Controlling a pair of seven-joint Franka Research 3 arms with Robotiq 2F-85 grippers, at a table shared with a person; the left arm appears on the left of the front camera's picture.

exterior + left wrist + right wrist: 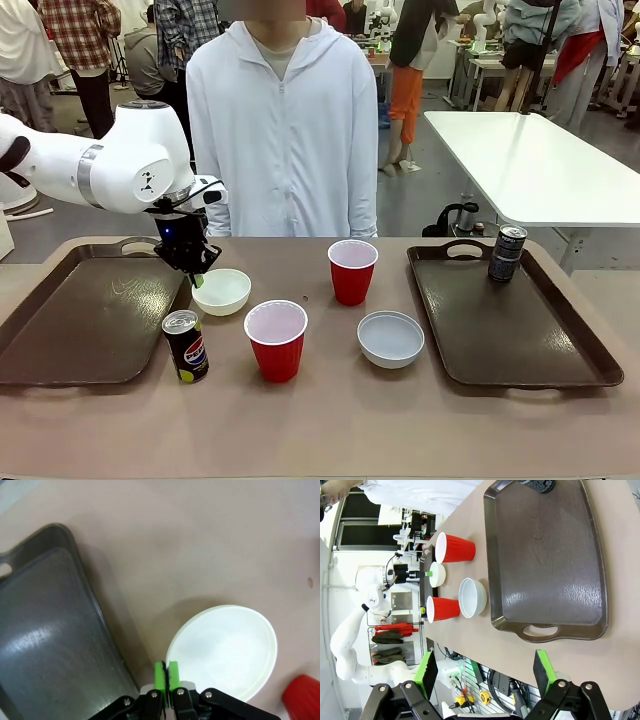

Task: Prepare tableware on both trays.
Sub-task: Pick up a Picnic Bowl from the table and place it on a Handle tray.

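Note:
My left gripper [197, 272] [166, 672] is shut on the near-left rim of the white bowl [223, 291] [225, 647], which rests on the tabletop just right of the left tray [70, 315] [45, 645]. The Pepsi can [186, 346] stands in front of the bowl. Two red cups [276, 340] [352, 271] and the grey-blue bowl [390, 338] [472, 597] sit mid-table. A dark can [507, 253] stands at the far corner of the right tray [540, 340] [545, 565]. My right gripper [485, 667] hangs open off the tray's handle end, holding nothing.
A person in a white hooded jacket [285, 130] stands at the table's far edge, hands out of sight. The left tray holds nothing. A white table [530, 160] stands behind at the right.

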